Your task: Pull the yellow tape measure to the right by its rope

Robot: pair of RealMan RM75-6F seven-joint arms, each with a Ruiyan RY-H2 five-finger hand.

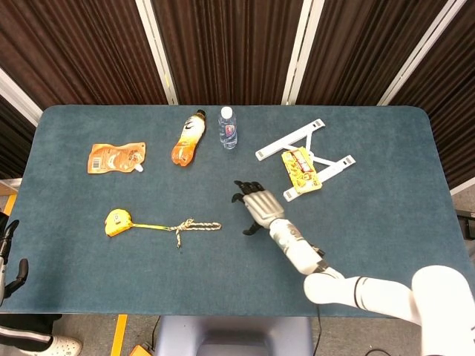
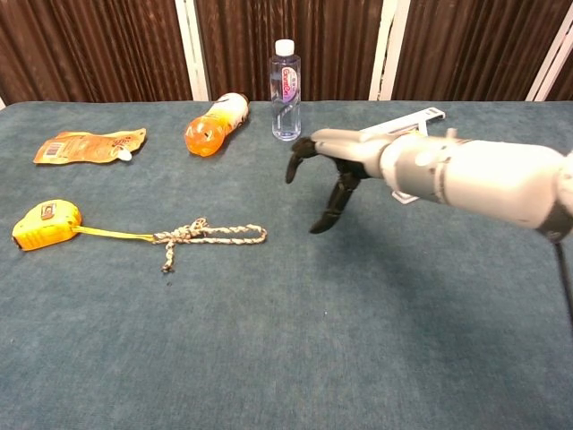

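Note:
The yellow tape measure (image 1: 116, 222) (image 2: 47, 224) lies at the table's left, its yellow blade running right to a braided rope (image 1: 196, 226) (image 2: 212, 235) that is knotted and lies flat in a loop. My right hand (image 1: 255, 204) (image 2: 328, 170) hovers just right of the rope's free end, fingers spread and pointing forward, holding nothing and apart from the rope. My left hand (image 1: 9, 256) shows only at the lower left edge of the head view, off the table, fingers apart.
An orange pouch (image 1: 116, 157) lies at the far left. An orange bottle (image 1: 188, 138) lies on its side beside an upright water bottle (image 1: 228, 127). A white folding stand (image 1: 309, 157) carries a yellow packet (image 1: 300, 168) at the back right.

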